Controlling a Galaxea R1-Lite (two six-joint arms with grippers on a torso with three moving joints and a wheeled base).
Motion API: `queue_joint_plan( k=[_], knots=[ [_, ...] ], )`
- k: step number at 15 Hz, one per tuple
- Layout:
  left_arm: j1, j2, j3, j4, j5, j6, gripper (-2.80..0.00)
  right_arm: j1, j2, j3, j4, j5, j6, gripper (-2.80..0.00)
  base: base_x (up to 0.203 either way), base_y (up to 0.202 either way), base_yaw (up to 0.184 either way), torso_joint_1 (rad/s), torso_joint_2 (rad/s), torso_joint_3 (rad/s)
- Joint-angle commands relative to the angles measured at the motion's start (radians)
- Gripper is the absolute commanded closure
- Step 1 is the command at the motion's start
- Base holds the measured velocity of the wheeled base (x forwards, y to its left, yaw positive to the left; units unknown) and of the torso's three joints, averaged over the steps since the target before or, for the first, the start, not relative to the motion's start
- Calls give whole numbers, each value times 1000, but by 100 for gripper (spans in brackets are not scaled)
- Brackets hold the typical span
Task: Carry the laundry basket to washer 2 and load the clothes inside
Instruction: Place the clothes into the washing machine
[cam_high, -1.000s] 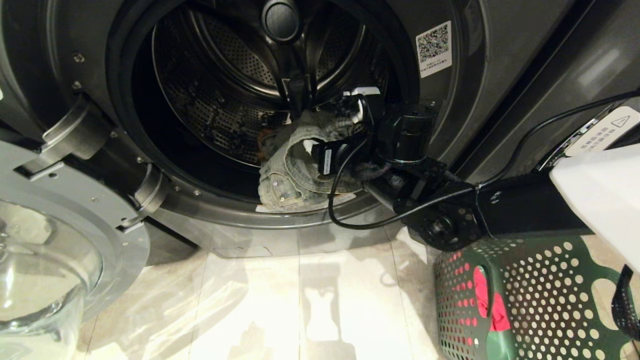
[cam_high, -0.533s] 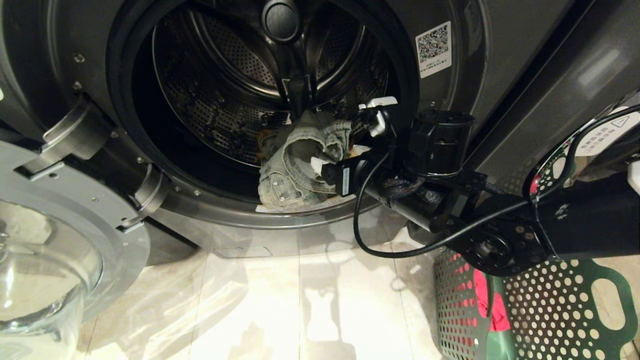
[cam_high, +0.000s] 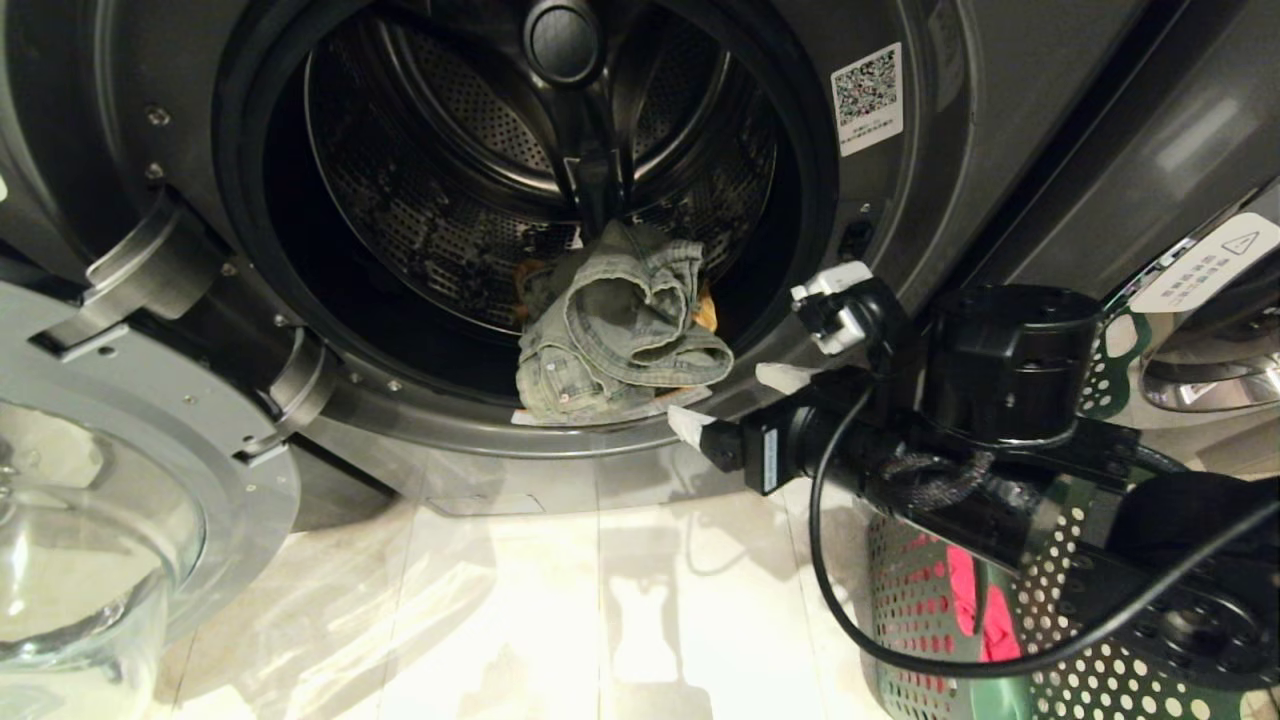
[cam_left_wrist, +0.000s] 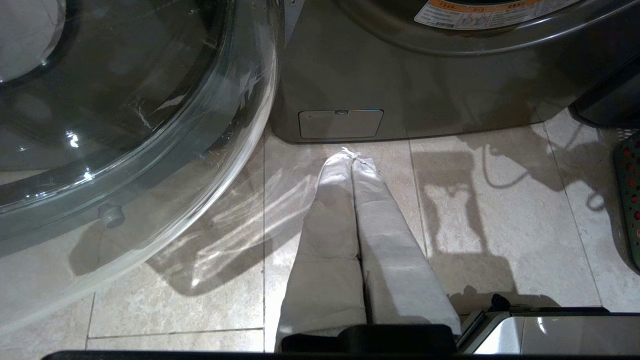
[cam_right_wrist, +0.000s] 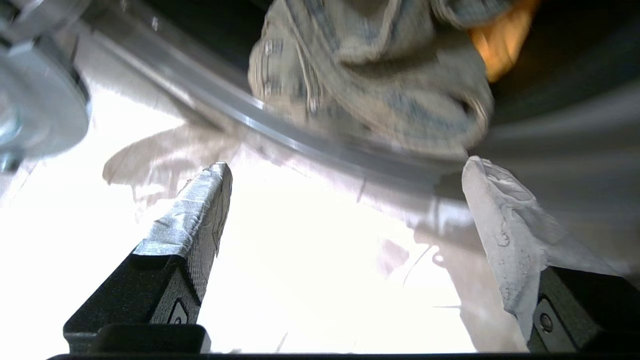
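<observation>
One garment, denim (cam_high: 615, 335), lying at drum lip of washer (cam_high: 900, 250); right gripper (cam_high: 735, 405) hanging outside, fingers spread, empty. Pink garment (cam_high: 968, 600) waiting in basket (cam_high: 1100, 680): push deeper. Left gripper (cam_left_wrist: 352, 160) pressed together, parked.

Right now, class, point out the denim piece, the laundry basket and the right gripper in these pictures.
denim piece (cam_high: 610, 340): head view, on its crumpled folds at the drum's mouth.
laundry basket (cam_high: 915, 590): head view, on its perforated green wall.
right gripper (cam_right_wrist: 345, 172): right wrist view, midway between its spread fingertips.

Head camera close, facing washer (cam_high: 900, 250)
</observation>
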Motion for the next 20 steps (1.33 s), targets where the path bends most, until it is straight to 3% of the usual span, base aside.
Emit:
queue_joint_plan(
  k=[1, 3, 5, 8, 13, 15, 16, 20],
  knots=[
    [0, 2, 6, 0, 1, 0, 0, 4, -124, 69, 17, 0, 1, 0, 0, 0, 0, 0, 0, 0],
    [0, 2, 6, 0, 1, 0, 0, -11, -233, 120, 90, -3, 6, 0, 0, 0, 0, 0, 0, 0],
    [0, 2, 6, 0, 1, 0, 0, -124, -328, 138, 280, -8, 7, 0, 0, 0, 0, 0, 0, 0],
    [0, 2, 6, 0, 1, 0, 0, -399, -430, 133, 623, -19, 9, 0, 0, 0, 0, 0, 0, 0],
    [0, 2, 6, 0, 1, 0, 0, -968, -466, 146, 1052, 10, 38, 0, 0, 0, 0, 0, 0, 0],
    [0, 2, 6, 0, 0, 0, 0, -1086, -385, 152, 1136, 64, 54, 0, 0, 0, 0, 0, 0, 0],
    [0, 2, 6, 0, 0, 0, 0, -1109, -313, 145, 1149, 90, 59, -280, 0, 0, 0, 0, 0, 0],
    [0, 2, 6, 0, 0, 0, 0, -1160, -16, 87, 1164, 214, 140, -280, 0, 0, 0, 0, 0, 0]
  ],
)
